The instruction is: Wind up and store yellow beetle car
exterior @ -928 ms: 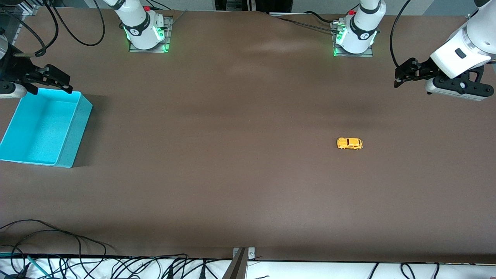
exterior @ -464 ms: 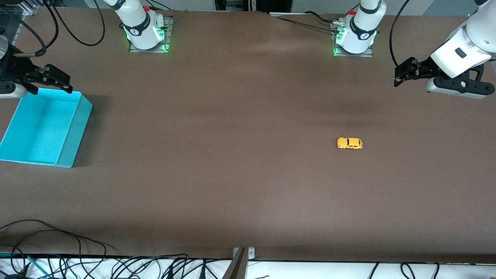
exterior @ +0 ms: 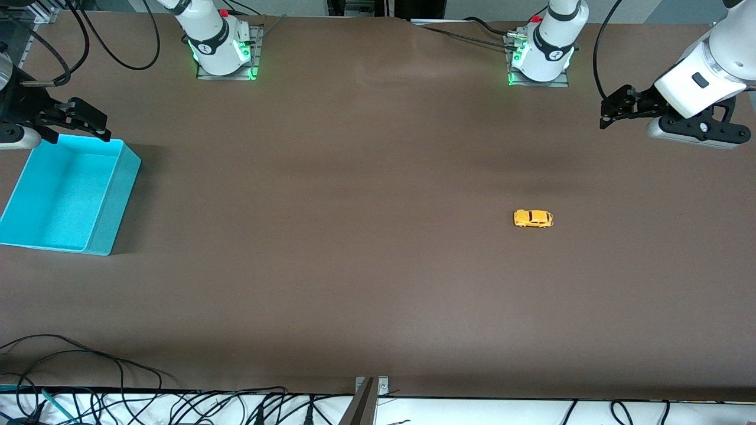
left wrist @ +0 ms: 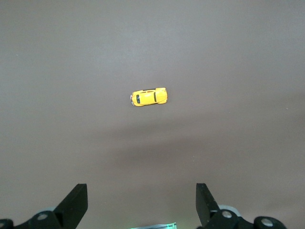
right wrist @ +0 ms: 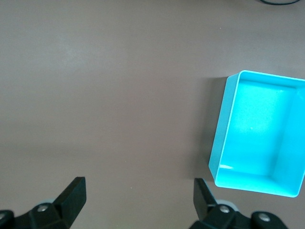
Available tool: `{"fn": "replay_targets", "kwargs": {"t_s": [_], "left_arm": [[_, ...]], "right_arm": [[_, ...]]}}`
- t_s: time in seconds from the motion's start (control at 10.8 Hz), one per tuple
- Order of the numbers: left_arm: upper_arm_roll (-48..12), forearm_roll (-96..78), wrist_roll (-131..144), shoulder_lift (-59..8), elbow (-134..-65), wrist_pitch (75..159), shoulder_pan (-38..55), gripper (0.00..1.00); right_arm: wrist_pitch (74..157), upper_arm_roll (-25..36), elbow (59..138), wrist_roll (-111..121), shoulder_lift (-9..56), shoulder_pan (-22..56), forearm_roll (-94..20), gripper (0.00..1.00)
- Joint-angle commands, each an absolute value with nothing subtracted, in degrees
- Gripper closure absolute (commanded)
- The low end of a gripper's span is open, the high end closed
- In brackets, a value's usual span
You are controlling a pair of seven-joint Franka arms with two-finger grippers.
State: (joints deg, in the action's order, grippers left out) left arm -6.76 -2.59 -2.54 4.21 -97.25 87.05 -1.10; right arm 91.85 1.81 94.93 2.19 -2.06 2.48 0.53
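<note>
Yellow beetle car (exterior: 533,218) (left wrist: 149,97) is sitting upright on its wheels, nearer the left arm's end of the worktop, clear of every edge.

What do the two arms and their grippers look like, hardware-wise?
Both arms are glossy white with black joint rings, and green lights glow at their bases. The left gripper and right gripper are matte black with two angular fingers on a black-and-grey hand body. Black cables loop from each wrist. No sleeves or covers.

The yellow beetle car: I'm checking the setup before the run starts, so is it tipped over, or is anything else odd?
Nothing stands out. The yellow beetle car sits upright on its wheels on the bare table, and the turquoise bin is upright and empty.
</note>
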Motion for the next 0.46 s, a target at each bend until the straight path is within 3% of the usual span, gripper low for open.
{"fn": "replay_targets", "kwargs": {"t_s": [0.0, 0.37], "left_arm": [[-6.8, -2.7, -1.8, 5.0, -97.1, 86.1, -1.0, 0.00], [-6.9, -2.6, -1.8, 5.0, -97.1, 86.1, -0.9, 0.00]], "right_arm": [[89.7, 2.2, 93.8, 2.5, -2.2, 2.5, -0.4, 0.00], [89.7, 2.2, 93.8, 2.9, -2.2, 2.5, -0.4, 0.00]]}}
